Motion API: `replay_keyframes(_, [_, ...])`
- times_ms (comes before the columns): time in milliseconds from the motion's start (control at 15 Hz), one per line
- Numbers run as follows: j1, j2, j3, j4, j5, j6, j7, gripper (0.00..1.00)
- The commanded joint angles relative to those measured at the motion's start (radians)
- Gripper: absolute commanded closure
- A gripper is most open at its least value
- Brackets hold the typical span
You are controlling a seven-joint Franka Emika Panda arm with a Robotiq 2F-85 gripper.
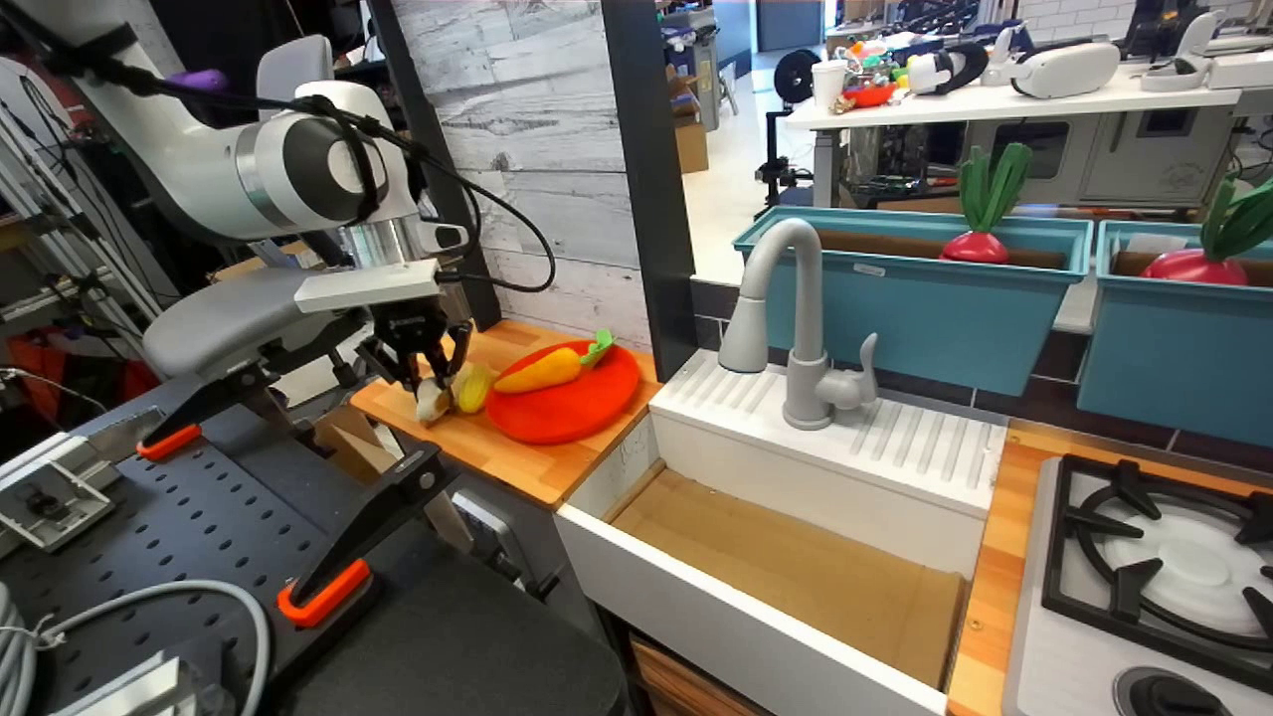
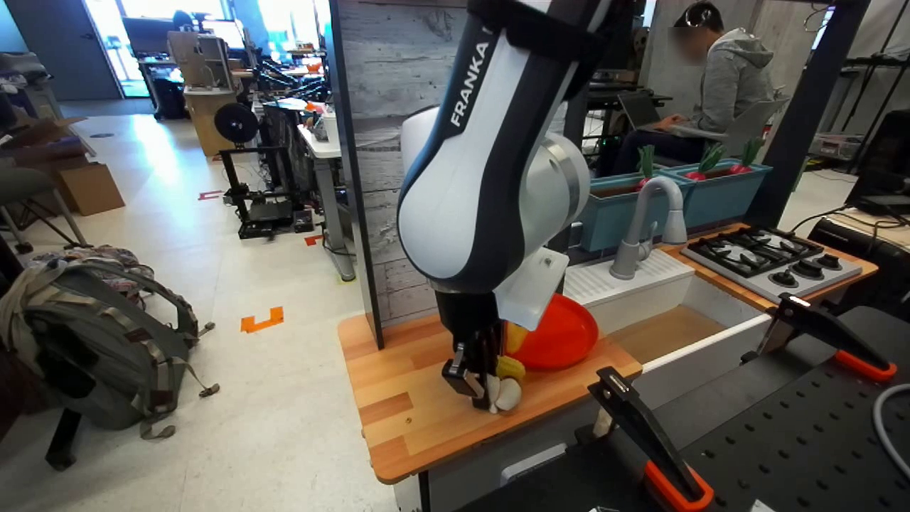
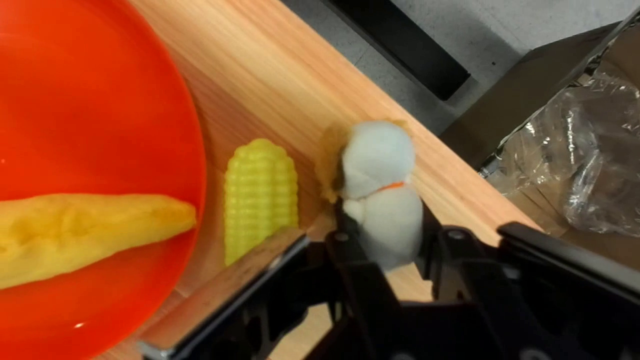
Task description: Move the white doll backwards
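The white doll (image 3: 381, 157) is a small whitish lump with a rounded head, a thin orange line at the neck and tan fuzz beside the head. It lies on the wooden counter (image 3: 260, 55) close to the counter's edge. My gripper (image 3: 382, 225) has one finger on each side of the doll's body, both pressed against it in the wrist view. In both exterior views the doll (image 1: 432, 402) (image 2: 508, 395) sits at the fingertips of the downward-pointing gripper (image 1: 426, 383) (image 2: 487, 402), at counter level. Part of its lower body is hidden by the fingers.
A yellow corn cob (image 3: 260, 195) lies right beside the doll. Beyond it is the orange-red plate (image 3: 100, 100) holding a yellow-orange carrot (image 3: 75, 232). A grey-white wall panel (image 1: 537, 129) stands behind the counter. The white sink (image 1: 756, 636) adjoins the counter.
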Motion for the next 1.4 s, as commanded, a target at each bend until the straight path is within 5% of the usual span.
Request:
replay_keyframes(0, [0.062,-0.013,-0.046,0.012,-0.078,-0.049,0.059,0.98])
replay_keyframes(400, [0.15,-0.092,-0.11,-0.024,-0.186,-0.028,0.186,0.97])
replay_keyframes(800, [0.147,-0.156,-0.109,-0.018,-0.183,0.032,0.271,0.97])
replay_keyframes(1333, [0.152,-0.07,-0.136,0.031,-0.156,0.17,0.343,0.97])
